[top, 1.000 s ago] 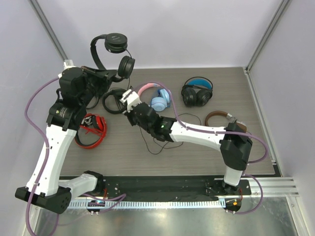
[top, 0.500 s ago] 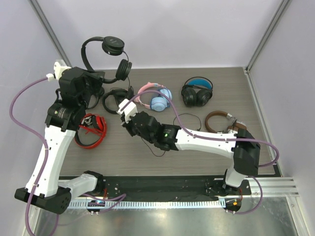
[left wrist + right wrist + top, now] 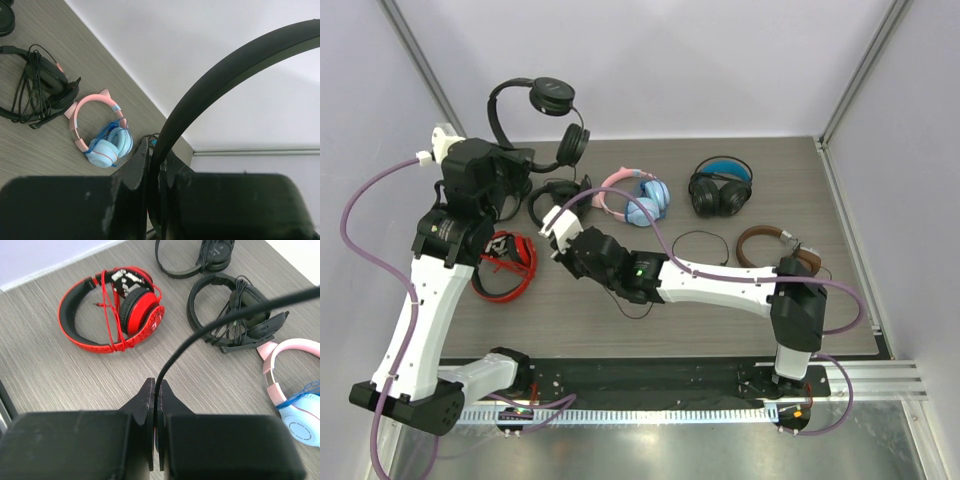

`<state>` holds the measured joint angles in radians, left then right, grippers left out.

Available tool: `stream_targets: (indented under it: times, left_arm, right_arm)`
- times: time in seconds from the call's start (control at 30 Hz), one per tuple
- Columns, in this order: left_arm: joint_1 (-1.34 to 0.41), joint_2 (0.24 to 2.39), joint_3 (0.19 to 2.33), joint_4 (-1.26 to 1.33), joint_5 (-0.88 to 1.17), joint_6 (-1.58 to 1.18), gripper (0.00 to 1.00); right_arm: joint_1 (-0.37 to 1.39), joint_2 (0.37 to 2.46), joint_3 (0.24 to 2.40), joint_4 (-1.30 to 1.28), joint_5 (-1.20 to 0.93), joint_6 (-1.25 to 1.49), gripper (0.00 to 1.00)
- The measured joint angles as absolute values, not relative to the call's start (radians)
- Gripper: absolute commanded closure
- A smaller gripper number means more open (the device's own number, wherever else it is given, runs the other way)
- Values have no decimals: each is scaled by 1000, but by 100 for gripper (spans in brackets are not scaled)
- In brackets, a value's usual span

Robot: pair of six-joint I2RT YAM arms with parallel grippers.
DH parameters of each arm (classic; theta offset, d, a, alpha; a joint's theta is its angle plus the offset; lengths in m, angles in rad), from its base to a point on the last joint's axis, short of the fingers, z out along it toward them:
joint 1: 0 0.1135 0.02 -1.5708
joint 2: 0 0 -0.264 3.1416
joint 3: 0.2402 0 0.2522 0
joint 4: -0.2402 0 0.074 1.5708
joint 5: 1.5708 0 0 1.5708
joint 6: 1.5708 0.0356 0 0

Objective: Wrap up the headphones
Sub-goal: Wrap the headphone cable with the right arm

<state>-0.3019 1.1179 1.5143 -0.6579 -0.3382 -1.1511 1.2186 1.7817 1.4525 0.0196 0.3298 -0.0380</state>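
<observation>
The slim black headphones (image 3: 552, 95) hang in the air at the far left, above the table's back edge. My left gripper (image 3: 528, 157) is shut on their thin headband (image 3: 225, 70), which passes between the fingers (image 3: 141, 165). Their thin black cable (image 3: 215, 322) runs down to my right gripper (image 3: 563, 243), which is shut on it (image 3: 157, 385) well above the table. The cable's slack lies in loops (image 3: 700, 237) on the table under the right forearm.
Red headphones (image 3: 505, 262) lie at the left, a black headset with bundled cord (image 3: 552, 200) behind the right gripper. Pink-and-blue headphones (image 3: 635, 200), a bulky black pair with blue lining (image 3: 720, 188) and a brown pair (image 3: 770, 245) lie to the right.
My right gripper has moved left and nearer with the cable pinched in it. My left gripper has shifted the lifted headphones slightly left, then held still.
</observation>
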Motion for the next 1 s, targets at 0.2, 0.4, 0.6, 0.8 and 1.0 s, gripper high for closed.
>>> stream_targets:
  times: [0.2, 0.4, 0.6, 0.8, 1.0]
  left_arm:
    - [-307, 1118, 1514, -665, -347, -1134, 100]
    - [-320, 1119, 1512, -671, -400, -1065, 100]
    - [-444, 1149, 1511, -673, -560, -950, 100]
    - [-530, 1196, 1510, -675, -672, -840, 100]
    - [-540, 1215, 1495, -675, -744, -765, 100]
  right_arm:
    - [1221, 1802, 1455, 16, 321, -50, 99]
    - [1222, 1800, 1455, 17, 272, -52, 99]
    - [1222, 1771, 1455, 5, 221, -54, 99]
    - [1224, 1684, 1454, -54, 202, -54, 99]
    - [1227, 1576, 1454, -160, 189, -68, 99]
